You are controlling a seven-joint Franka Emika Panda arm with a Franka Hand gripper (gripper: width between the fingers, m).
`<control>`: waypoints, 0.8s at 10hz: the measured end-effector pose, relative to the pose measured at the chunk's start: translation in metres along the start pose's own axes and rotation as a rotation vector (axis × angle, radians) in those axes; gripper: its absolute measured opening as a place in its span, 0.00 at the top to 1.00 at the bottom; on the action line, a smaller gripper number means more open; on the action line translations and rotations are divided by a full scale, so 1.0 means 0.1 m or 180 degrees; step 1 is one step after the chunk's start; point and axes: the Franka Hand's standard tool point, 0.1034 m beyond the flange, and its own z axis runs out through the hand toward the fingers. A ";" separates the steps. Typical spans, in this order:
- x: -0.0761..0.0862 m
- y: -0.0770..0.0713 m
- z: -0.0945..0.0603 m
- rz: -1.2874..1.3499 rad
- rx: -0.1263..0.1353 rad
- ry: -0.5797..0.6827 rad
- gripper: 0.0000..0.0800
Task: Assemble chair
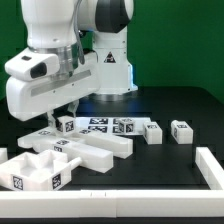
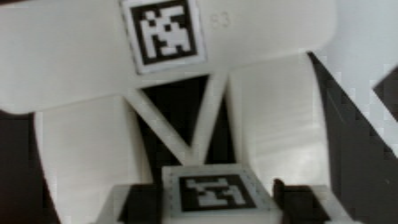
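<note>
The chair is still loose white tagged pieces on the black table. In the exterior view my gripper (image 1: 67, 108) hangs low over a small tagged block (image 1: 65, 125) at the left-centre. A chunky slab piece (image 1: 45, 168) and a long bar (image 1: 103, 147) lie in front of it. In the wrist view my gripper (image 2: 214, 205) has its dark fingers (image 2: 148, 200) against both sides of a narrow white tagged piece (image 2: 214, 188). Beyond that piece lies a wide white slab with a tag (image 2: 164, 30).
The marker board (image 1: 110, 125) with its tags lies behind the pieces. Two more small white blocks (image 1: 152, 132) (image 1: 181, 131) sit toward the exterior view's right. Low white border rails (image 1: 210, 165) run along the right and front of the table.
</note>
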 end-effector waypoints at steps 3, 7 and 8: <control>0.01 -0.38 -0.03 0.0579 0.0060 -0.0029 0.64; 0.05 -0.56 -0.01 0.0808 0.0089 -0.0063 0.64; 0.04 -0.57 0.00 0.0828 0.0094 -0.0067 0.64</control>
